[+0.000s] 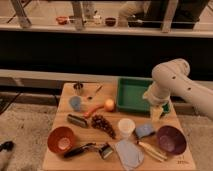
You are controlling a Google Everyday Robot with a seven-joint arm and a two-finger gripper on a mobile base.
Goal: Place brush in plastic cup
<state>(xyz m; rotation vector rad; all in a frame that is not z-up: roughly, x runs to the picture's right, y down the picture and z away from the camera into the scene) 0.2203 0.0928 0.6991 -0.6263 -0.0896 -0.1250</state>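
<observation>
The brush lies near the table's front edge, its black handle [80, 150] pointing left and its pale bristle head [106, 151] to the right. A small blue cup [75, 103] stands at the left and a white cup [126, 127] stands in the middle of the table. My gripper [156, 113] hangs from the white arm [172, 80] over the right end of the green tray [134, 96]. It is far right of the brush and holds nothing that I can see.
On the wooden table [60, 162] are an orange bowl [62, 139], a purple bowl [171, 140], a dark block [77, 120], a carrot [93, 109], an orange fruit [109, 104], grapes [103, 124], a blue sponge [145, 131], a grey cloth [129, 154] and a metal cup [79, 88].
</observation>
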